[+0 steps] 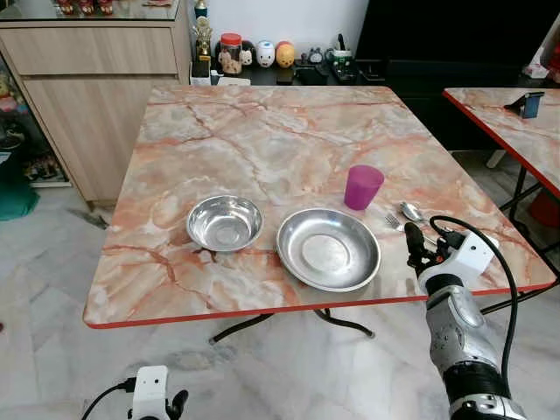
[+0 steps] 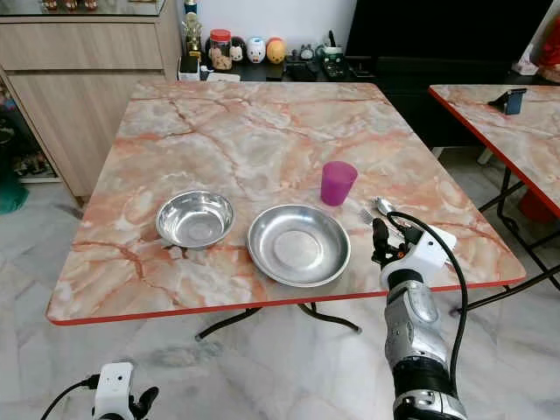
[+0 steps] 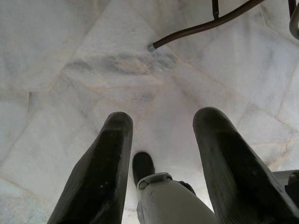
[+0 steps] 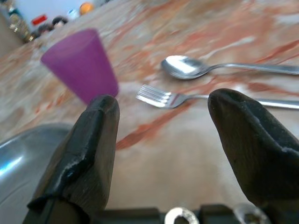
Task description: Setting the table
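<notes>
Low over the pale marble floor (image 3: 70,60), the left gripper (image 3: 161,158) hangs idle below the table's near edge, its two black fingers spread apart with nothing between them. At the near right corner of the orange-veined marble table (image 1: 262,131), the right gripper (image 4: 161,140) hovers just above the tabletop, fingers parted and empty, pointing toward a fork (image 4: 161,97) and a spoon (image 4: 187,66) that lie side by side on the bare surface just ahead of it. Immediately left of the cutlery stands an upright purple cup (image 1: 362,186), and just in front of the cup, near the table's front edge, rests a wide steel plate (image 1: 328,249). A smaller steel bowl (image 1: 225,222) sits just beside the plate on its left, the two close but not touching. Farther back, beyond the table, a dark low shelf carries a row of small figurines (image 1: 265,53) and a jar (image 1: 230,52), a wooden cabinet (image 1: 96,79) stands at far left, and a second marble table (image 1: 516,122) extends at right.
</notes>
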You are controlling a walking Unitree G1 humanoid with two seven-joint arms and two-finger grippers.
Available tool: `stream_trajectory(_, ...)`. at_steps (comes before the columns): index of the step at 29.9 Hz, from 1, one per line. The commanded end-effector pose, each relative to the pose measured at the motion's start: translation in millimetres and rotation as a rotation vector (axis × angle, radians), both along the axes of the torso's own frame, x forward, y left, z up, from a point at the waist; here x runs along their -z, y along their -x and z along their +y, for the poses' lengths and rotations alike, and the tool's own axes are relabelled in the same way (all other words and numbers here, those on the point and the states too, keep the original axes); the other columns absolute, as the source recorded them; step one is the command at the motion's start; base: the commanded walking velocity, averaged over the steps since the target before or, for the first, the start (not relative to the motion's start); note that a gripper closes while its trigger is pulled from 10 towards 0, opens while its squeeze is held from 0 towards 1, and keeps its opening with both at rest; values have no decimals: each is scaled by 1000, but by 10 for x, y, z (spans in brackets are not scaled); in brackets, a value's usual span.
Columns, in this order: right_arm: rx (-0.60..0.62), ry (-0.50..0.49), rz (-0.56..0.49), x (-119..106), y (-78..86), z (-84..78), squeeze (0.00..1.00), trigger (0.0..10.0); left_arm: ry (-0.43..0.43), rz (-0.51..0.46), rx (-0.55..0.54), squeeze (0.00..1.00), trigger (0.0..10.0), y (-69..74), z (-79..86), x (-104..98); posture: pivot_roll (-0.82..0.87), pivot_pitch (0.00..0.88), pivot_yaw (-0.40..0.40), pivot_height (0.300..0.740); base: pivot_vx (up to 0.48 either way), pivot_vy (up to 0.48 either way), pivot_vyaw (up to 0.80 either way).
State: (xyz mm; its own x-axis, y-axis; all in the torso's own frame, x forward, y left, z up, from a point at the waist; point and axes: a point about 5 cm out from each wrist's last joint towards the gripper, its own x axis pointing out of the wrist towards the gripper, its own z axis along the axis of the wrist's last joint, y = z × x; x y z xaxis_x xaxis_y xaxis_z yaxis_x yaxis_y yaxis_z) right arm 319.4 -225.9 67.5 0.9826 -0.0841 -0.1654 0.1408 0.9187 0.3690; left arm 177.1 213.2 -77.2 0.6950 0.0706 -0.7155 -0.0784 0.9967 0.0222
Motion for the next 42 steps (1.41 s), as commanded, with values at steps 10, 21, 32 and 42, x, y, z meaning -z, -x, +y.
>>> stream_trajectory(10,-202,-48,42,51,-91,210,0,10000,1,19,10,0,10000,59,-48,37,-40,0,-82,740,0,0,0)
stream_trajectory(21,-249,-114,47,83,-115,313,0,10000,1,33,5,0,10000,87,-21,48,-34,0,-84,740,0,0,0)
stream_trajectory(32,-262,-134,65,142,-98,364,0,10000,-2,54,-1,0,10000,133,27,62,-34,0,-85,740,0,0,0)
stream_trajectory(42,-230,-176,62,163,-97,370,0,10000,-6,61,8,0,10000,135,16,68,-29,0,-84,740,0,0,0)
